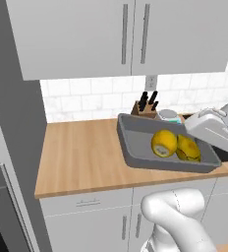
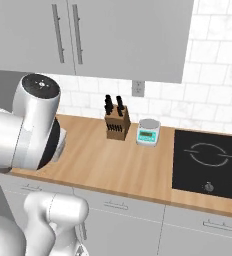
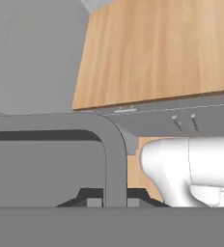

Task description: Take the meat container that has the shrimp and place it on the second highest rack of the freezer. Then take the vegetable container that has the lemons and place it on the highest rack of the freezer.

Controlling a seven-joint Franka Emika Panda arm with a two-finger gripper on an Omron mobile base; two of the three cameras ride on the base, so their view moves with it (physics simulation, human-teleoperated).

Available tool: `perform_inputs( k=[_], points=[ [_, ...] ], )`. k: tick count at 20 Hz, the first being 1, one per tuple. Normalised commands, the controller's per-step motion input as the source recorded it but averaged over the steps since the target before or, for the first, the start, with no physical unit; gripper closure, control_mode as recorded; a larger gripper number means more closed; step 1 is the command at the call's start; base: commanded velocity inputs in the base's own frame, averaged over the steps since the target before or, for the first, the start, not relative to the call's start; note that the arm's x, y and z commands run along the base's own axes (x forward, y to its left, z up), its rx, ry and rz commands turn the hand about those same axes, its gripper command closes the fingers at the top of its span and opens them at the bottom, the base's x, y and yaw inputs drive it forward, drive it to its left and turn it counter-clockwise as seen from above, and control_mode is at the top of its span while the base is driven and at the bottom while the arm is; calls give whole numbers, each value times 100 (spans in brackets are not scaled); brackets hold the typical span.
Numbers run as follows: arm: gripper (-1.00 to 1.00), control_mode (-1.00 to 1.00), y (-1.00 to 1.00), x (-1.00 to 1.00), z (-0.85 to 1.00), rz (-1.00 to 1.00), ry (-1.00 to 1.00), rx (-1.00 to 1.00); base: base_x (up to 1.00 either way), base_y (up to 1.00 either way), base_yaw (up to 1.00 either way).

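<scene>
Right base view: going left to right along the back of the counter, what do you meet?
Knife block → small kitchen scale → black induction cooktop, all on the wooden counter.

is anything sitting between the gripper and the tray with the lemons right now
Nothing visible does. The grey tray with the two lemons is tilted above the wooden counter, and in the hand view its rim runs right at the gripper, apparently already held.
</scene>
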Motion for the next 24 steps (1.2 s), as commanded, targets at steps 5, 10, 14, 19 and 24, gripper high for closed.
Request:
perform_inputs(
  k=[5,10,14,19,24],
  points=[
    [100,100,0,1,4,0,0,0,-6,0,-7],
    [100,100,0,0,0,0,0,0,-13,-1,10],
    [100,100,0,0,0,0,0,0,-52,-14,29],
    [100,100,0,0,0,0,0,0,-90,-19,28],
    [100,100,0,0,0,0,0,0,-54,-6,33]
  ],
)
